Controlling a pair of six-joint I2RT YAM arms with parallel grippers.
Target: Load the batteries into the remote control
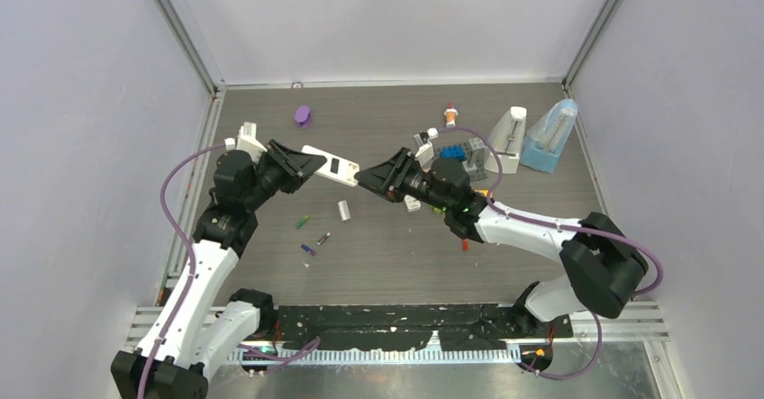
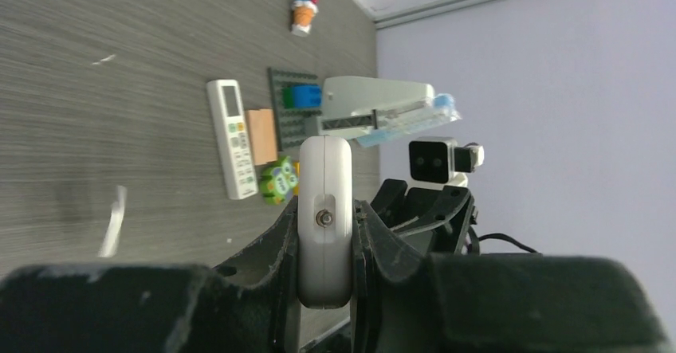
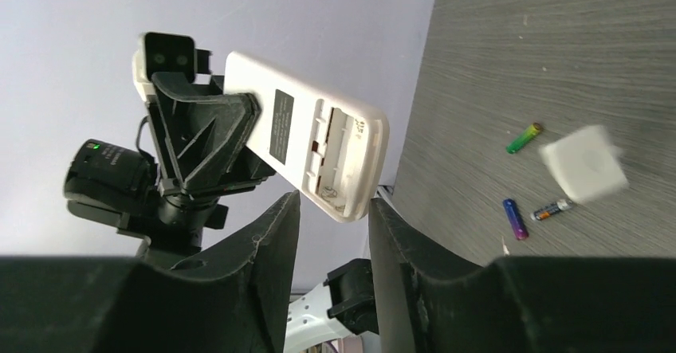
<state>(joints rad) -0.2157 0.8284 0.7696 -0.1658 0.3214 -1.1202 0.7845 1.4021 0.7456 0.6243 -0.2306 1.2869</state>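
- Clamping the remote [image 1: 335,168] across its front and back faces, the left gripper [image 1: 311,167] is shut tight on it. It holds it clear of the table [image 1: 405,264], back face turned toward the other arm, which I judge is meant to offer the opening for loading.
- The right gripper [image 3: 332,203] sits at the remote's free end with its jaws parted and nothing in them. The end of the remote lies right at the gap, and I cannot tell whether a finger touches it.
- The battery bay [image 3: 331,142] in the remote's back is uncovered and has no cell in it.
- On the table on the near side of the remote, close together, lie the green battery [image 3: 524,138], the purple battery [image 3: 515,218] and the dark-and-silver battery [image 3: 552,209].
- The red-orange battery [image 1: 465,245] lies well apart from the remote, beside the right forearm.
- A white piece [image 3: 586,170] near those three is probably the bay cover, but it is too smeared to be sure.
- Loading looks not yet begun. The free gripper would need to fetch a cell while the remote is held steady.
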